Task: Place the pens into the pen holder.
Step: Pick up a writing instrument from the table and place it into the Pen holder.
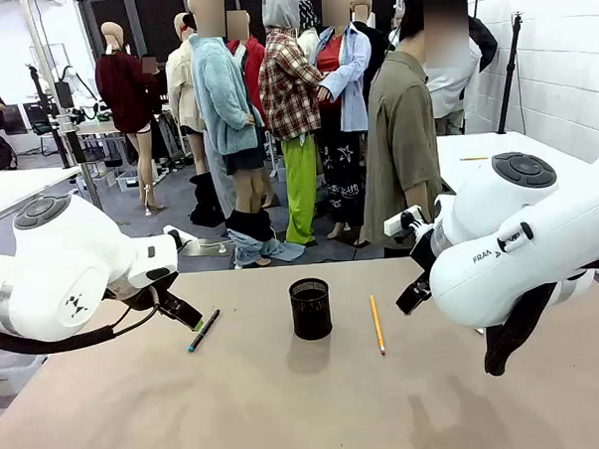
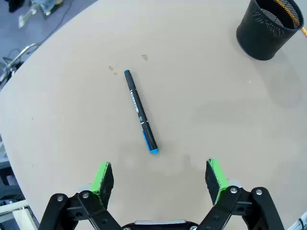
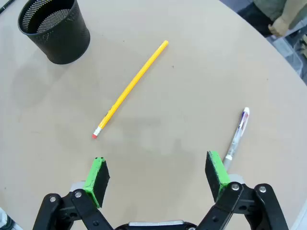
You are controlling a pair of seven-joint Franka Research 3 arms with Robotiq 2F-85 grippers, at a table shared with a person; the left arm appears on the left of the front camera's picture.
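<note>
Both claws hung wide open over the bench, holding nothing. The dark pen lay flat just ahead of the left claw, in the gap between its fingers but slanted across it, blue end nearest. The holder stood upright well ahead, out past the finger on that view's right.

The pencil lay ahead of the right claw, also slanted, eraser end nearest, with the holder off to its left. The pale pen lay just beside one pad of that claw, its near end hidden behind it. The holder looked empty.

The likeliest trouble was a bad pinch. Neither stick lay square to the fingers, so closing without turning the wrist could swing or roll it away. Both lay flat on the bench, so the pads had to come very low and might scrape or skid.

If the right claw dropped for the pencil, that pad might knock the pale pen aside. A long pen let go at an angle could tip the light holder.
</note>
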